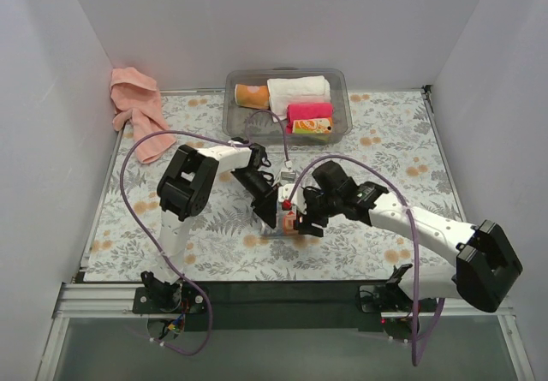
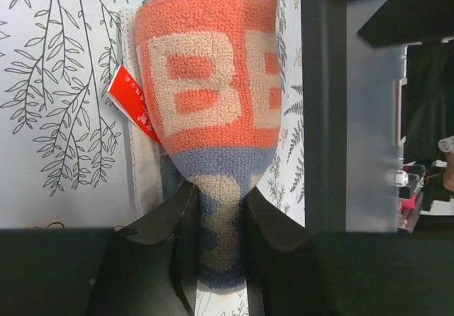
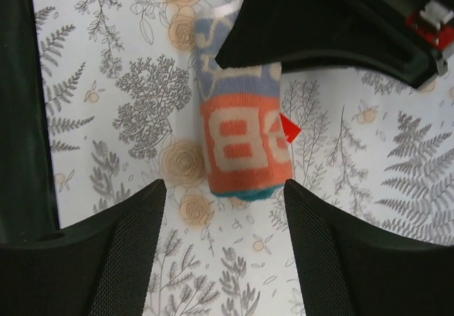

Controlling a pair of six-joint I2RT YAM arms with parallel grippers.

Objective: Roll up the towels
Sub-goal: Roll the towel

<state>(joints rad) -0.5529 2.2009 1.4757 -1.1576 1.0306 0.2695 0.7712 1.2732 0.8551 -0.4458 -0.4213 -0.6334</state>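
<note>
Cloth [image 2: 209, 117] partly rolled near table centre; towel [image 1: 135, 107] crumpled at 10 o'clock, not yet rolled.
The left gripper [image 2: 220, 192] is clamped on the roll's blue end; the right gripper [image 3: 223, 188] hovers above the orange end, jaws apart. Rolling of the cloth looks unfinished. A later move probably calls for a firm hold, so the roll does not unwind on its way to the bin [image 1: 229, 114] at 12 o'clock. From above, both grippers hide most of the roll, and its loose edge is unseen.

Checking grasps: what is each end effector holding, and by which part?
The left end effector pinches the cloth at its blue end; the right end effector is open above the orange end, holding nothing.
</note>
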